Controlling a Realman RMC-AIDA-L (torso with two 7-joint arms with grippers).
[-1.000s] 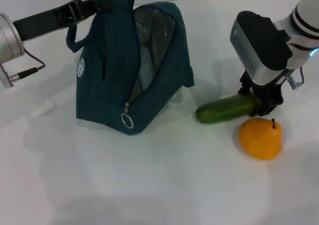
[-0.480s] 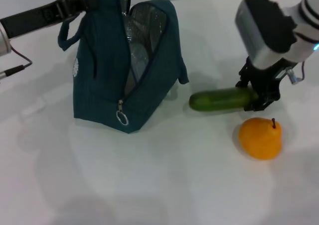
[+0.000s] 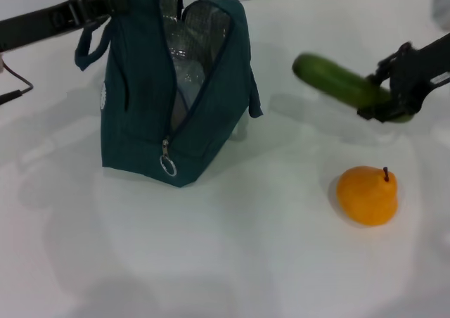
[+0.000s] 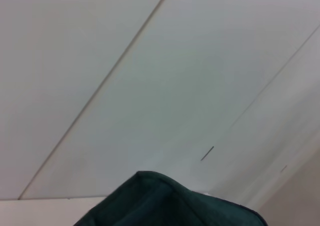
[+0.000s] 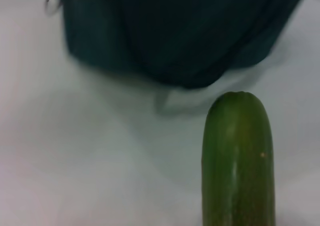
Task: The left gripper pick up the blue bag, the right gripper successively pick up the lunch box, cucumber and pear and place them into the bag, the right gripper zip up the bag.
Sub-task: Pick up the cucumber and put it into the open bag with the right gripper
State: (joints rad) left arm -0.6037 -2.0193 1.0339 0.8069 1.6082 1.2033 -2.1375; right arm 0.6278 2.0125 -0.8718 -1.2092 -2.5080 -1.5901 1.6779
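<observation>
Across the tabletop, at ten o'clock, my left hand stays clamped on the blue bag's top edge, mouth gaping. At two o'clock my right hand grips the cucumber, lifted clear. I judge the cucumber step underway; next I must carry it over the opening. Nearest, at four o'clock, the pear waits.

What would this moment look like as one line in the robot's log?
right gripper: holds cucumber in air | left gripper: holds blue bag open | pear: on table
</observation>
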